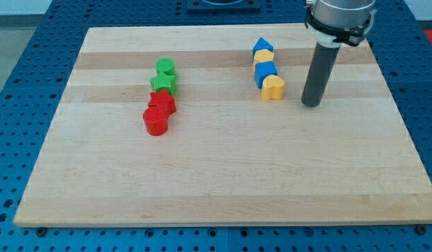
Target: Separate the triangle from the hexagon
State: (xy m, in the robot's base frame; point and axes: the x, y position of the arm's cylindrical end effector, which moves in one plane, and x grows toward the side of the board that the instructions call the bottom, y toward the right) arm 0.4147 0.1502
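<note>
Blocks sit in two short columns on the table [223, 189], a pale wooden board on a blue perforated base [19, 105]. Toward the table's top right corner runs one column of four: a blue triangle [262, 46] nearest the top edge, a yellow hexagon [264, 58] touching it just below, then a blue cube [265, 71], and a yellow heart [273, 87] at the column's lower end. So the triangle and hexagon lie pressed together, not apart. Left of the table's middle runs the other column: a green block [166, 68] of unclear shape on top, a green star [163, 84] beneath it, a red star [162, 103] below that, and a red cylinder [155, 120] last, each touching its neighbour. The rod [319, 73] comes down from a silver and black collar near the top right corner and stands upright. My tip [311, 104] rests on the table just to the right of the yellow heart, near it but with a visible strip of wood between them, and well below and right of the triangle and hexagon. There is no end effector that opens or closes here; the rod holds nothing and touches no block.
</note>
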